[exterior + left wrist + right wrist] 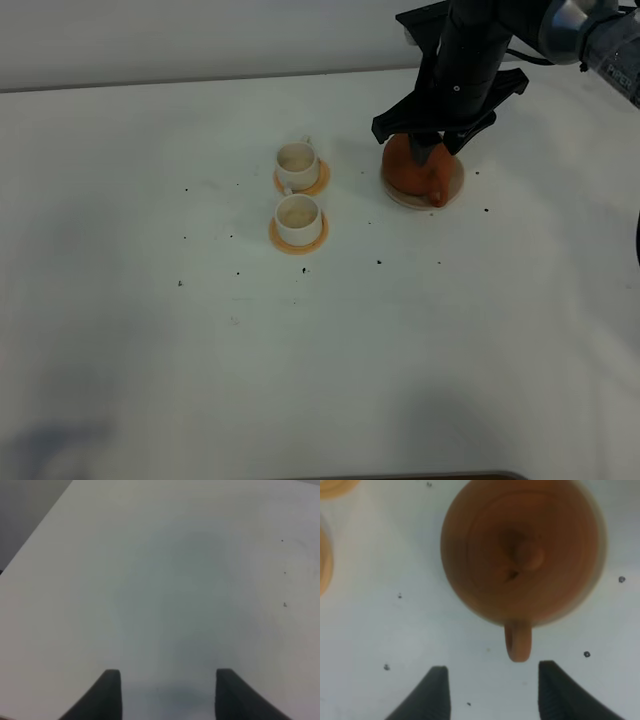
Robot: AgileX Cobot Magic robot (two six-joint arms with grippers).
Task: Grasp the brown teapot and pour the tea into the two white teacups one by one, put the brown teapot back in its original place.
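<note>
Brown clay teapot (pixel 415 172) sits on its pale saucer (pixel 457 186), apart from the two white teacups (pixel 297 160) on their orange coasters (pixel 290 245). The right claw (pixel 491 669) hangs over the pot with its two fingers apart, holding nothing. The loop handle (pixel 517 642) points at the gap between them, so I think the claw is lined up to pinch it. The left claw (pixel 164 672) is apart too, over the bare table (pixel 150 580), out of the way.
</note>
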